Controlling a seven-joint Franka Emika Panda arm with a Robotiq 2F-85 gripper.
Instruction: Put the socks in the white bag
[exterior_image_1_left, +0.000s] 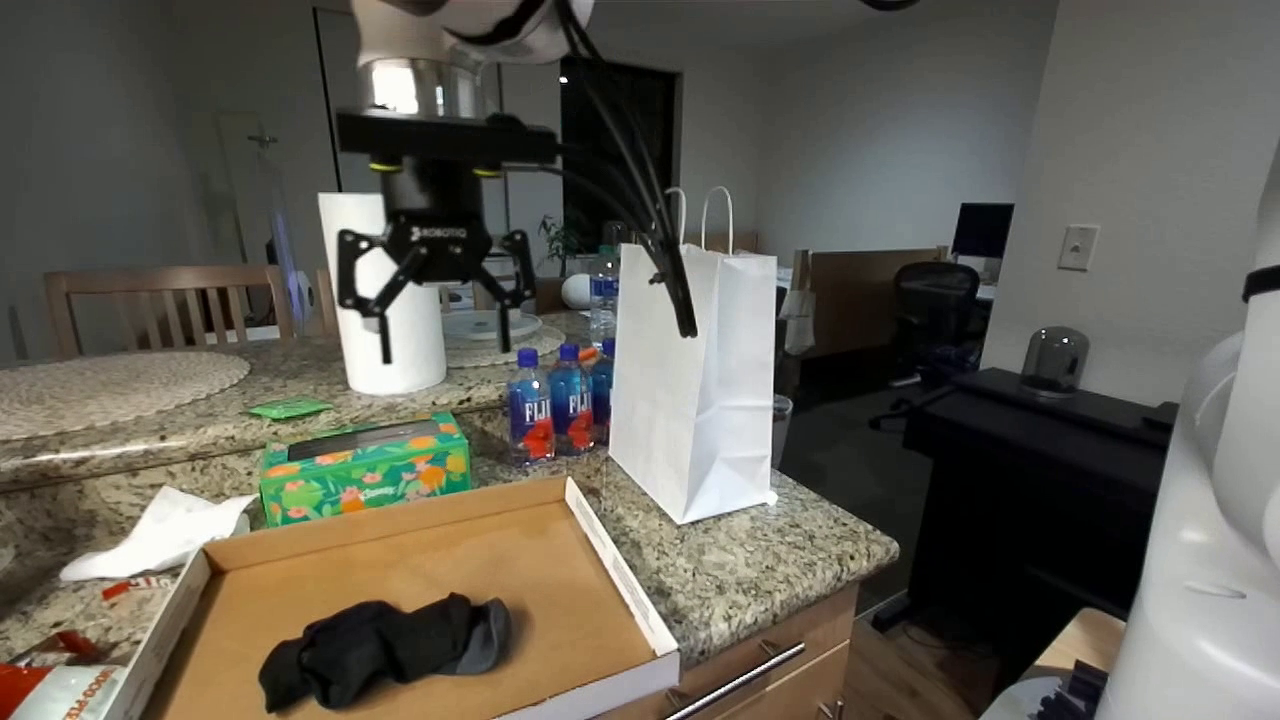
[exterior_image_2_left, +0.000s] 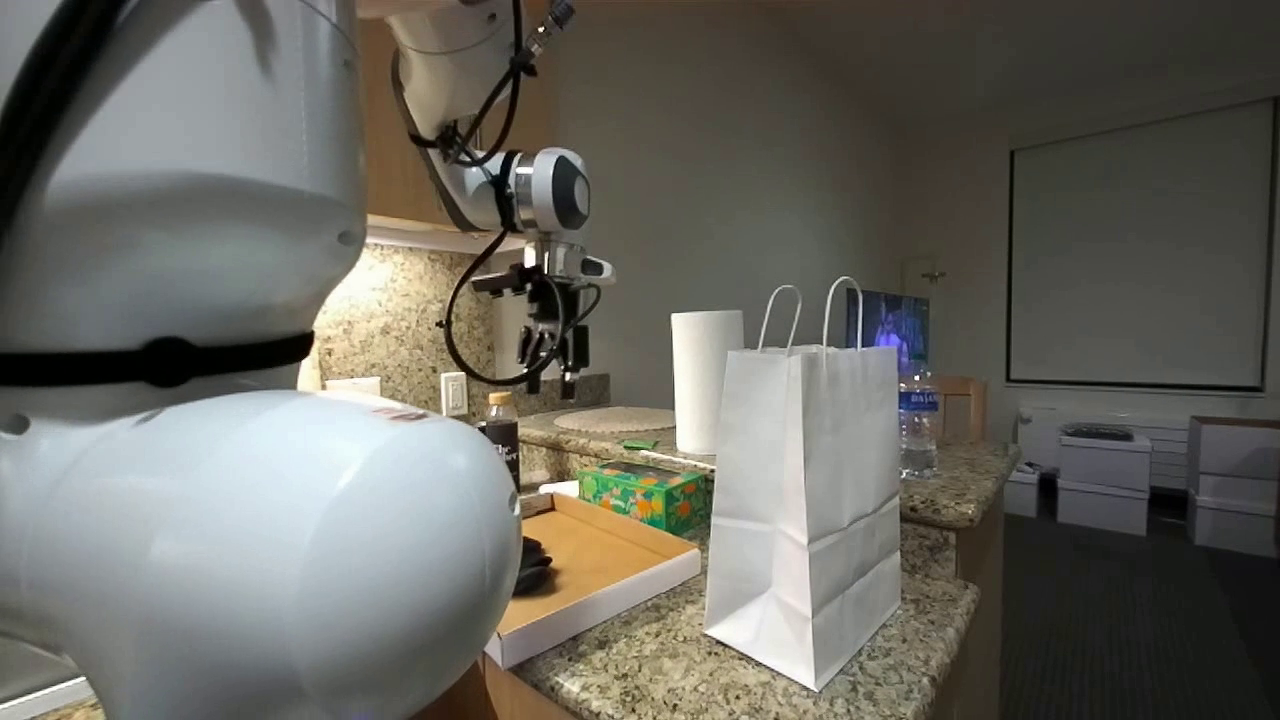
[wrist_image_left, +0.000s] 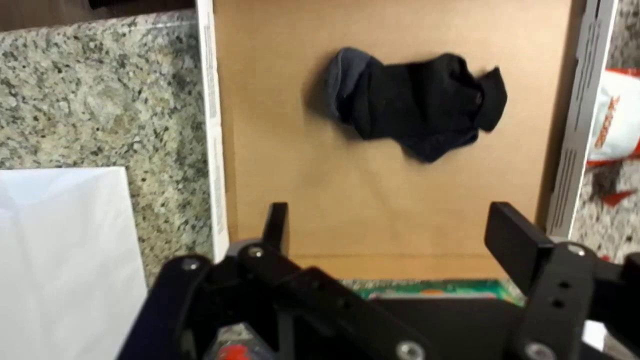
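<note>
Hanging wide and empty, claw (wrist_image_left: 389, 220); below and past it in wrist view, black socks (wrist_image_left: 415, 102) in cardboard tray (wrist_image_left: 320, 195), long axis roughly along its closing line, turn probably useful; white bag (exterior_image_1_left: 692, 390) upright beside tray, apart.

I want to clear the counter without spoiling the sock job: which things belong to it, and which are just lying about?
Part of the job:
black socks
white bag

Just lying about:
cardboard tray, though the socks lie in it
tissue box
paper towel roll
blue-capped FIJI bottles
crumpled white napkin
red-and-white packet
green packet
</note>
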